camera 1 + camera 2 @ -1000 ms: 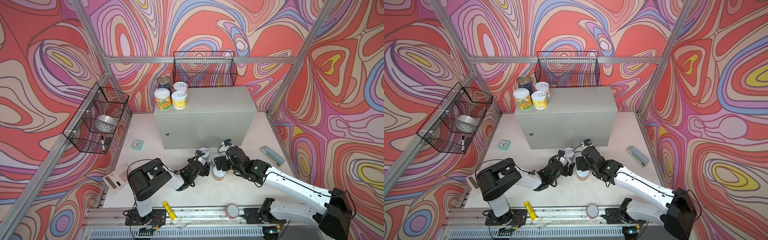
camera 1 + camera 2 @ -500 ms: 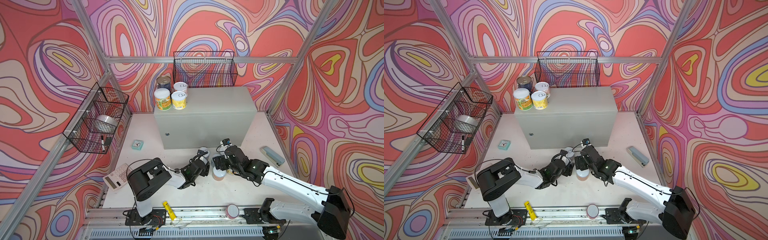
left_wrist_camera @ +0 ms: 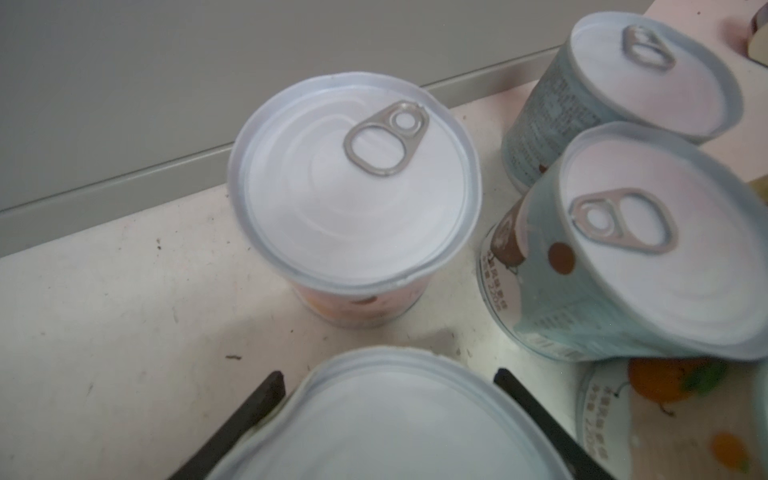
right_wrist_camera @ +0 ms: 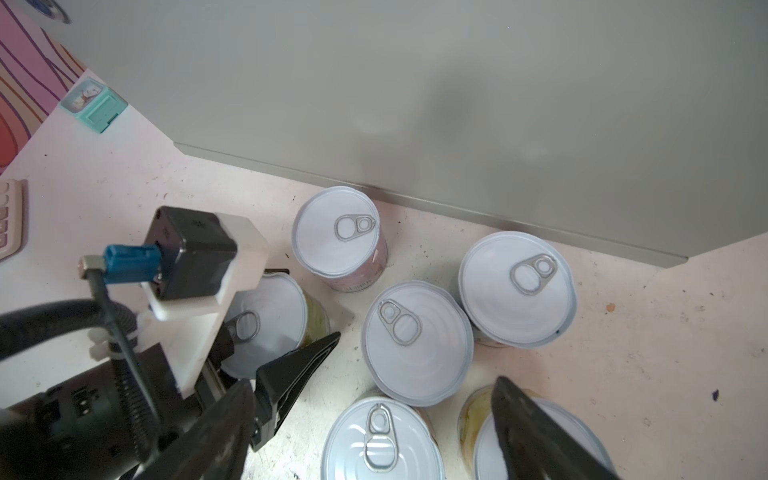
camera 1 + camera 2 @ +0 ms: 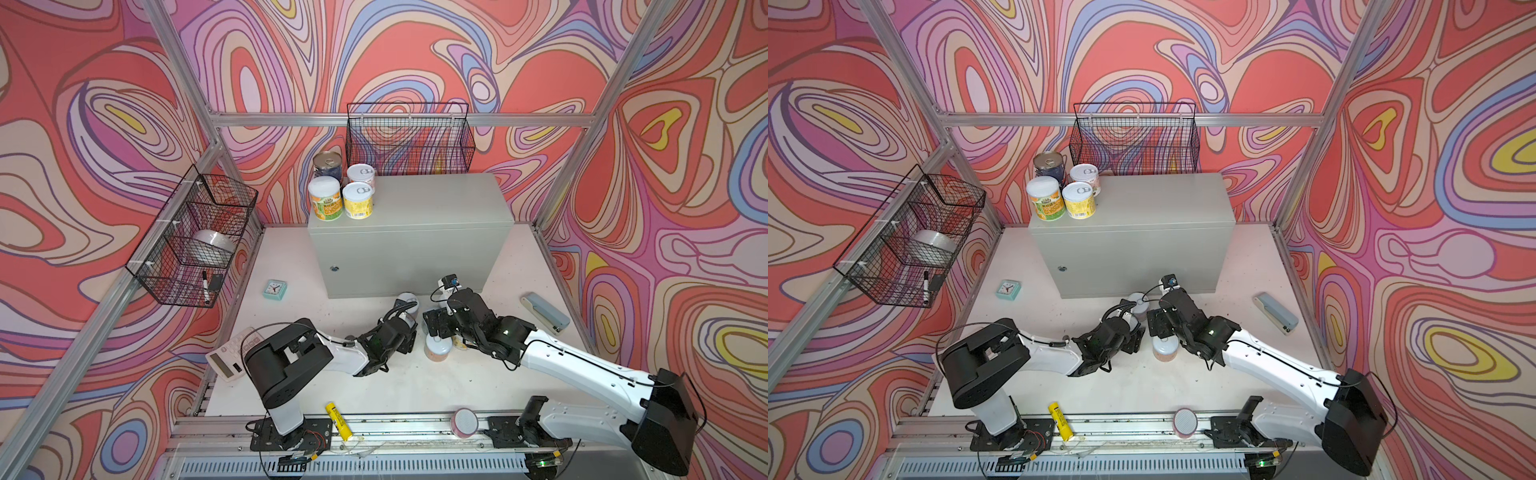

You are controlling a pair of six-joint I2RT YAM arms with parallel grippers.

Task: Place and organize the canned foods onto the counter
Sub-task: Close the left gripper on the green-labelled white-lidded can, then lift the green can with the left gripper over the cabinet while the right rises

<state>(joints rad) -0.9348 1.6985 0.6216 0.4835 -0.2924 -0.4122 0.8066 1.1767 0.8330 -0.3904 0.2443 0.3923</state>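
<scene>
Several cans [image 5: 358, 200] stand at the left end of the grey counter [image 5: 436, 203] in both top views. More white-lidded cans cluster on the table before its front. My left gripper [image 3: 386, 419] is shut on one of them, a can [image 4: 266, 320] with a pull-tab lid, a finger [image 3: 249, 411] on each side. In a top view this gripper [image 5: 409, 328] lies low beside the cluster. My right gripper [image 4: 374, 440] hovers open over another can [image 4: 380, 440], holding nothing. A pink-labelled can [image 4: 338, 232] and two blue-labelled cans [image 3: 656, 241] stand close by.
A teal clock [image 5: 274, 289], a calculator [image 5: 228, 355] and a grey-blue stapler [image 5: 544, 311] lie on the table. A yellow tube [image 5: 340, 420] and a pink cylinder [image 5: 464, 422] rest on the front rail. Black wire baskets hang on the back wall [image 5: 409, 141] and left wall [image 5: 195, 241].
My left gripper's jaws have closed onto the can between them. The right arm has barely shifted above the cluster.
</scene>
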